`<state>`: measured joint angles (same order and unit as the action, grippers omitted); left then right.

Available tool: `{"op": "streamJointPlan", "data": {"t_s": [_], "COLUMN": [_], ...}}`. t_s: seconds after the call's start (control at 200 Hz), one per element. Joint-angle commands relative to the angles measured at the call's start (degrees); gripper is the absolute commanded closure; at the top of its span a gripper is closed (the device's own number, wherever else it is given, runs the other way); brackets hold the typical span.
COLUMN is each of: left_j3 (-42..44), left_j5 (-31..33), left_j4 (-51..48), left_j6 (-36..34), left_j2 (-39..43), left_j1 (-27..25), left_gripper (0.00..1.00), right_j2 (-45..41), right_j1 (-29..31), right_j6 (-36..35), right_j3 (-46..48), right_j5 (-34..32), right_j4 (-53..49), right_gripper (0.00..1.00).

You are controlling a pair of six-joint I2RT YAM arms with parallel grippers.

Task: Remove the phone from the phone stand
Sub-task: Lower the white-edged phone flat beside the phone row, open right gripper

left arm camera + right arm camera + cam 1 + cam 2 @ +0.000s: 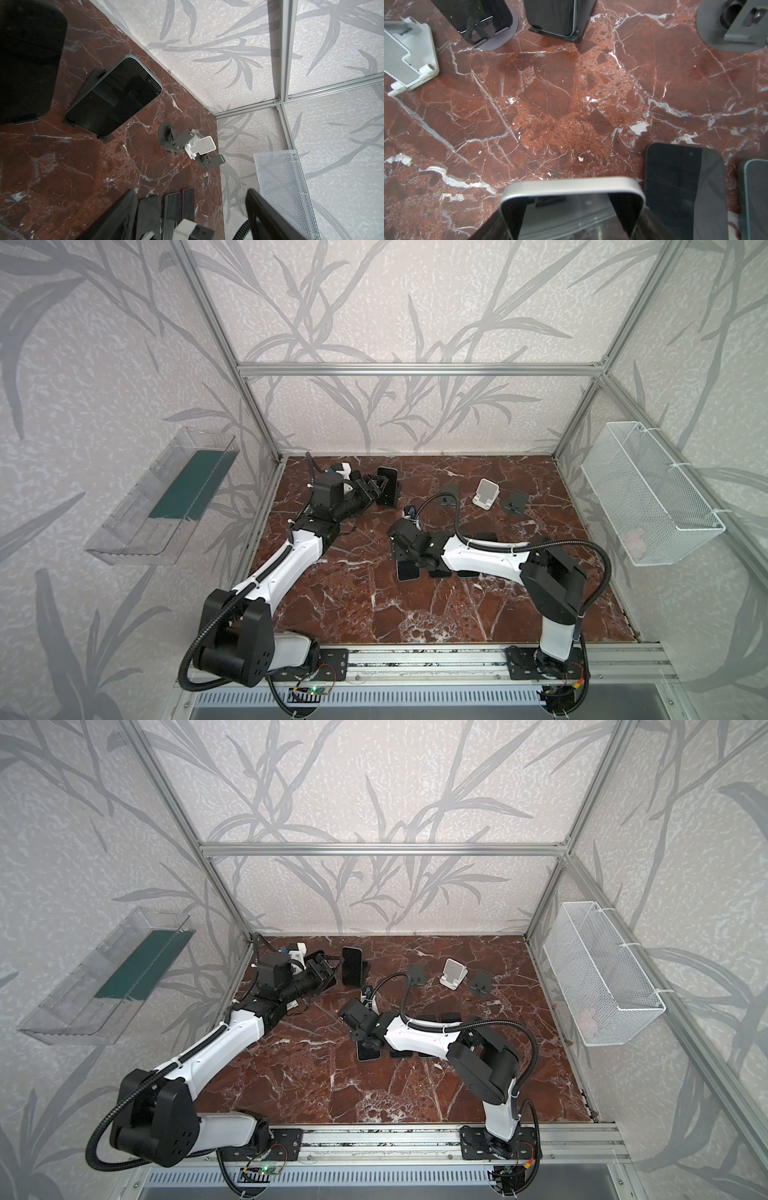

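Observation:
A dark phone (387, 486) (353, 966) leans upright on a dark phone stand (89, 83) at the back left of the marble floor. Its black screen (113, 97) faces my left wrist camera. My left gripper (375, 488) (191, 191) hovers just left of it, open, with nothing between its fingers. A second dark phone (29, 62) stands closer to that gripper. Mid-table, my right gripper (400, 545) is shut across the width of a silver-edged phone (572, 187) (406, 571). I cannot tell whether this phone touches the floor.
Several phones (467, 572) lie flat in a row under the right forearm. A white stand (485, 493) and two empty grey stands (449, 494) (515, 502) sit at the back. A wire basket (648, 497) hangs on the right wall, a clear tray (162, 497) on the left.

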<state>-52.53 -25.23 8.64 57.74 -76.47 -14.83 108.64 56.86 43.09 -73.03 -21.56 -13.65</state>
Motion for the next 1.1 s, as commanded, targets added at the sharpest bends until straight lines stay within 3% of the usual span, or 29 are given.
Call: {"op": "streamJointPlan", "data": {"t_s": [0.0,0.46,1.095], "left_j3": [0.00,0.05,0.81], "left_j5": [-0.69,-0.87,-0.33], "left_j4": [1.55,1.62,2.28], "left_j6": [0.70,0.80,1.72], "left_j2": [1.67,0.62,-0.44], "left_j1": [0.06,0.04,-0.31], "left_gripper": [0.18,0.18,0.18], "right_j2": [2.10,4.95,10.97], "right_j1": [-0.53,-2.51,-2.32], "right_j6": [0.58,1.16,2.08], "right_j3": [1.49,1.23,-3.33], "right_j5": [-0.05,3.35,-3.34], "right_j4": [0.77,1.91,-1.75], "right_gripper": [0.37,0.36,0.34]}}
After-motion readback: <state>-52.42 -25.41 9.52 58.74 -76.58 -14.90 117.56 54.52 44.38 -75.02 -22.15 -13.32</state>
